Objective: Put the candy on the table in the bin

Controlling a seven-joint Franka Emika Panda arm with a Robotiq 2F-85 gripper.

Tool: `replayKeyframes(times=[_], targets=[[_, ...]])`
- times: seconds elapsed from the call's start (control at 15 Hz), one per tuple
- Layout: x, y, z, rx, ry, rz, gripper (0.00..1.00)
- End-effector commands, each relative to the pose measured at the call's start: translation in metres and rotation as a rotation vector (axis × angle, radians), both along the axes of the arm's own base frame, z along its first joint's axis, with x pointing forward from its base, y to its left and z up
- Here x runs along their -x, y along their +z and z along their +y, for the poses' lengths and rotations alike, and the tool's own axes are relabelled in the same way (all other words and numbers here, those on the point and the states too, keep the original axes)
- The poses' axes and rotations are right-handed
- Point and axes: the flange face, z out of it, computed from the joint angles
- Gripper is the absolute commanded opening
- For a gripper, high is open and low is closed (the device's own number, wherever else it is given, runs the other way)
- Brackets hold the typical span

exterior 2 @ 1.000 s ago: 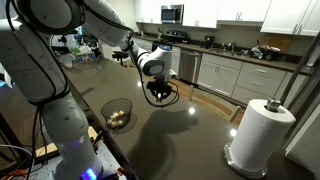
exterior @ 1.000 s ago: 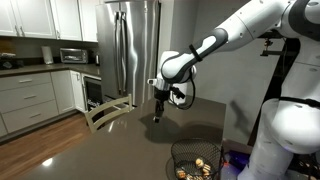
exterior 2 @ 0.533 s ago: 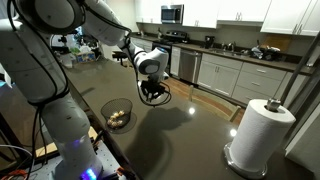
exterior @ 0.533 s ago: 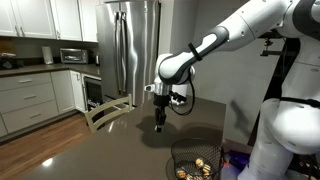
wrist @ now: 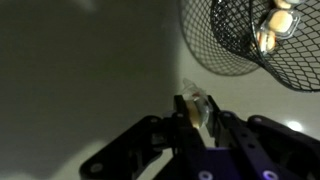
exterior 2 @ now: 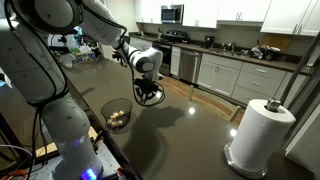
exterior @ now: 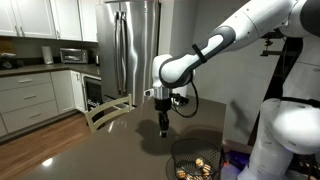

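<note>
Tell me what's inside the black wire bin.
Pale gold candies lie heaped at the bottom of the bin, seen through its mesh. Pieces under the heap are covered, so their number cannot be told.

Your glossy white rounded-shell robot arm (exterior: 214, 46) looks pretty clean in both exterior views: fat tube-shaped links, smooth plastic, with dark grey bands wherever two segments meet. The lower links are much chunkier, basically big white barrels (exterior 2: 38, 62). At the wrist the white gives way to your matte black two-finger gripper (exterior: 165, 127), and a thin black cable loop (exterior: 186, 100) hangs off beside it. In the wrist view your gripper's fingers (wrist: 148, 134) are flat black angular linkage bars, narrowing toward the tips. You can make out round screws there, but no markings.
</note>
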Motion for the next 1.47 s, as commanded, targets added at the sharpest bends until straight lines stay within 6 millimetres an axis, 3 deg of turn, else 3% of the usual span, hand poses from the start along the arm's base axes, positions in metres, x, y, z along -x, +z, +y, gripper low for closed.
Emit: replayKeyframes(times=[0.0,0.33,0.87,1.2,1.4], targets=[[0.019,0.013,0.019,0.065,-0.022,-0.019,0.06],[0.038,0.024,0.044,0.123,-0.057,-0.054,0.06],[0.057,0.05,0.04,0.137,-0.151,-0.093,0.06],[0.063,0.051,0.049,0.143,-0.174,-0.076,0.06],[0.066,0.043,0.065,0.148,-0.19,-0.066,0.06]])
